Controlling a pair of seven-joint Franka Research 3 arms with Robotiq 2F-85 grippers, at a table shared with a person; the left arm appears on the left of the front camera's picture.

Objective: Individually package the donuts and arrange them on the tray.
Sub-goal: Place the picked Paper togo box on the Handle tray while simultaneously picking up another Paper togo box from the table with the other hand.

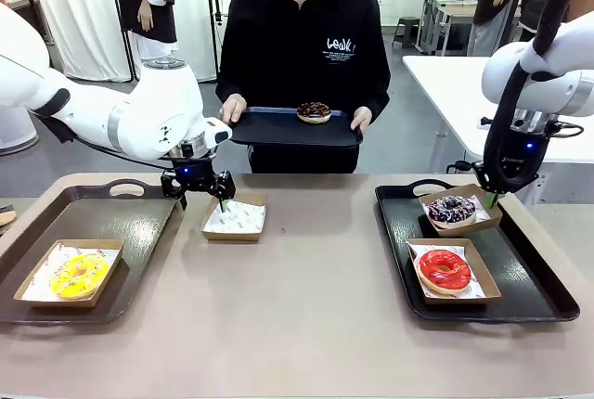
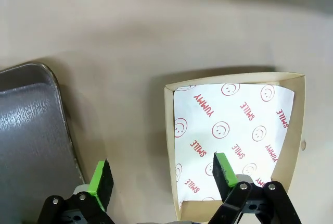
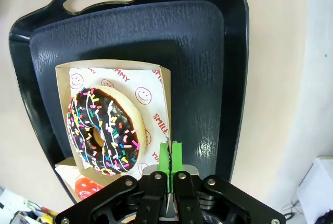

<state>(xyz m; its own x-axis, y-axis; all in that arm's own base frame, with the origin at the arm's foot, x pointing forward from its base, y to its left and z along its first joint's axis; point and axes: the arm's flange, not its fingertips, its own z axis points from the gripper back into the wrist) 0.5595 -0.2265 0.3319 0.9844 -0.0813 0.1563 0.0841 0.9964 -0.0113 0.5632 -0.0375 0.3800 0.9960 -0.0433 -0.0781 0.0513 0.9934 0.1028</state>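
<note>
Matte tan table [image 1: 306,306]; left gripper [image 2: 161,174] apart over printed-paper carton [image 2: 296,125]; right gripper [image 3: 170,157] together beside sprinkled donut [image 3: 104,130].

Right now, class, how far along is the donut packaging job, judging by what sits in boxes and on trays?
Done: the yellow donut and the red donut sit boxed on trays. In hand: the open left gripper straddles the empty box's wall; the right gripper pinches the sprinkled donut's box. Left: the chocolate donut on the person's tray.

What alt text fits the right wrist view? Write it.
A sprinkled chocolate donut sits in a paper-lined cardboard box over a black tray. The right gripper is shut on the box's edge; a red donut peeks in below.
</note>
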